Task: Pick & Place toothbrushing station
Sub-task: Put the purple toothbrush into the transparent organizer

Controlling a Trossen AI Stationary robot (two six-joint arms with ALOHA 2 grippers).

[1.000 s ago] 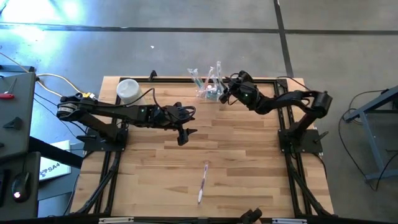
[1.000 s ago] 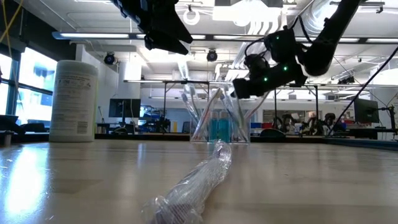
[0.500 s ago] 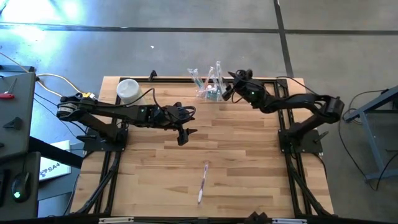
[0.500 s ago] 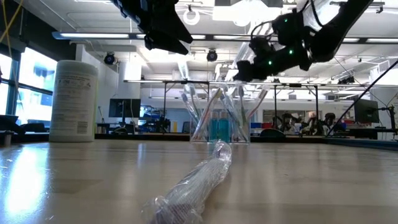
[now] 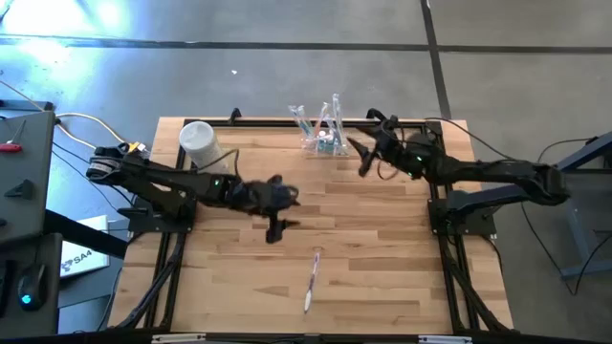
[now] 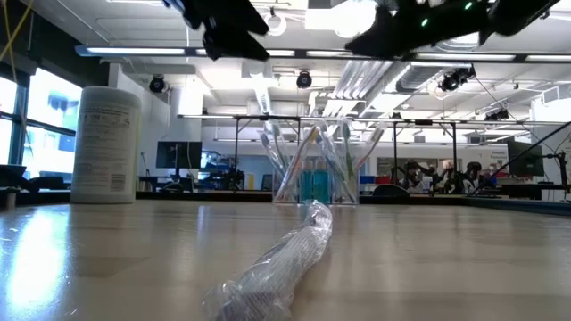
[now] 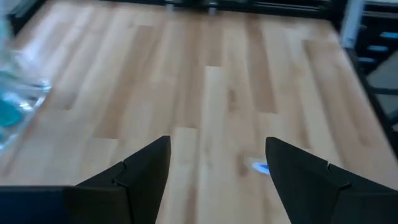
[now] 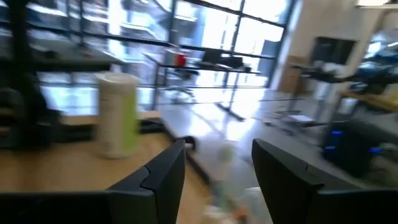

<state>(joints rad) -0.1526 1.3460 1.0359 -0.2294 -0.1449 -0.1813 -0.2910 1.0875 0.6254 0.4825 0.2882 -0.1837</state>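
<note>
Right claw [image 5: 363,159], open and empty, hangs beside the toothbrushing station [image 5: 323,134] at twelve o'clock; it is drawing back, up and away. Left claw [image 5: 273,227] open.

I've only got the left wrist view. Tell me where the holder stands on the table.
Observer: The holder stands upright at the far edge of the table, about midway along it.
Operator: Give me the right gripper's position.
Observer: The right gripper hangs just to the right of the holder, apart from it, fingers open with nothing between them.
Operator: Report anything else along that far edge.
Observer: A white canister stands at the far left corner, behind your left arm.
</note>
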